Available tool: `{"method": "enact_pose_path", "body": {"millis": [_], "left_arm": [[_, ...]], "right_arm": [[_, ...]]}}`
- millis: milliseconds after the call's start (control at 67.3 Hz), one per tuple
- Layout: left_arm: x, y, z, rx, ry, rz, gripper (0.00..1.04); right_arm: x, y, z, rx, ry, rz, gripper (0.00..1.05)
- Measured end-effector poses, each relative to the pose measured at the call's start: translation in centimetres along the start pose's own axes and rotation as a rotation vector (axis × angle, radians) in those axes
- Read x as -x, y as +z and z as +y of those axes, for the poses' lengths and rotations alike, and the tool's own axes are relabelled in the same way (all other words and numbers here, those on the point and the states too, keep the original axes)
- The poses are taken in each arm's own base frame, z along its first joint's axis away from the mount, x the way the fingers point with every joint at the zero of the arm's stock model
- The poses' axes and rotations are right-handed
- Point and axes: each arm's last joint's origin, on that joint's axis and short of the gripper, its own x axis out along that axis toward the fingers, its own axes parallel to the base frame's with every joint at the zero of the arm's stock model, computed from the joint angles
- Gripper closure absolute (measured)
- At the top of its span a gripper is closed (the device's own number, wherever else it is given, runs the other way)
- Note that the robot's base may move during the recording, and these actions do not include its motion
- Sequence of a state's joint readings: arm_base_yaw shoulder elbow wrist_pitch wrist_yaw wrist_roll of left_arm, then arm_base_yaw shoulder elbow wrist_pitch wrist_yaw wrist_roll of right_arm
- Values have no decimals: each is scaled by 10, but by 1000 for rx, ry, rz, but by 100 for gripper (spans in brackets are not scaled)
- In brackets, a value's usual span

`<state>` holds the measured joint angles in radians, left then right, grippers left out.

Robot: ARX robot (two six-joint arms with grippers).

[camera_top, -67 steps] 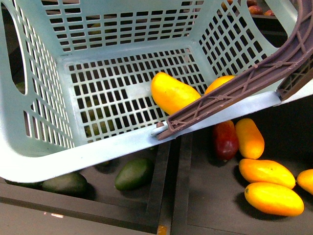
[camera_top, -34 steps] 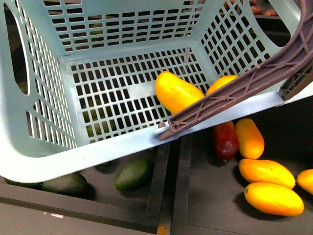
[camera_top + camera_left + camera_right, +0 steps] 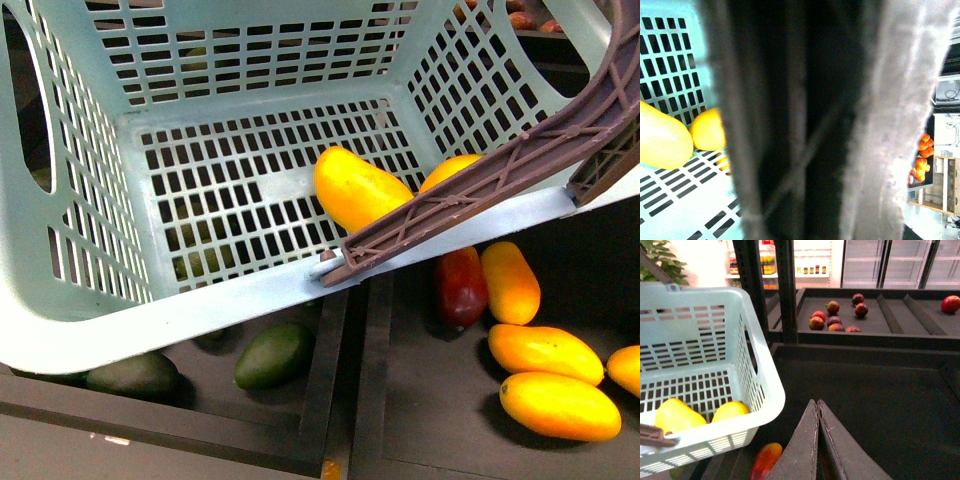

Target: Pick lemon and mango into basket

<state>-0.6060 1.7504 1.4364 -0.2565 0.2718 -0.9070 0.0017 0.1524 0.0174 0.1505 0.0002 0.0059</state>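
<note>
A: What dominates the front view?

B: The basket [image 3: 150,330], tilted, its brown handle [image 3: 480,190] crossing the near rim.

A: And the fruit?

B: The mango [image 3: 358,188] lies on the basket floor by the near rim; the lemon [image 3: 450,168] sits just beside it, half hidden behind the handle.

A: The grippers?

B: The right gripper [image 3: 817,412] hangs outside the basket, jaws together, empty. The left wrist view is blurred, seemingly filled by the handle; the left jaws' state cannot be told.

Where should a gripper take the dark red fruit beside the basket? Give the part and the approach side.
Grip the dark red fruit across its narrow middle, coming from above. It lies lengthwise on the dark shelf, its top end tucked under the basket rim, and an orange-yellow fruit lies close alongside, so keep the fingers narrow there.
</note>
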Motion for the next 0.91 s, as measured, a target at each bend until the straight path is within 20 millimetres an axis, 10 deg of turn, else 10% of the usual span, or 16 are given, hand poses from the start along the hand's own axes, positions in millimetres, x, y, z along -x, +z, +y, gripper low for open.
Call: {"method": "enact_pose_path", "body": {"millis": [342, 728, 743, 907], "left_arm": [[0, 0, 0, 3, -1, 2, 90], [0, 0, 0, 0, 0, 1, 90], [0, 0, 0, 0, 0, 1, 90], [0, 0, 0, 2, 0, 1, 90]], "right_arm": [[10, -2, 0, 2, -1, 3, 101], [10, -2, 0, 2, -1, 3, 30], [10, -2, 0, 2, -1, 3, 7], [10, -2, 0, 2, -2, 3, 9]]}}
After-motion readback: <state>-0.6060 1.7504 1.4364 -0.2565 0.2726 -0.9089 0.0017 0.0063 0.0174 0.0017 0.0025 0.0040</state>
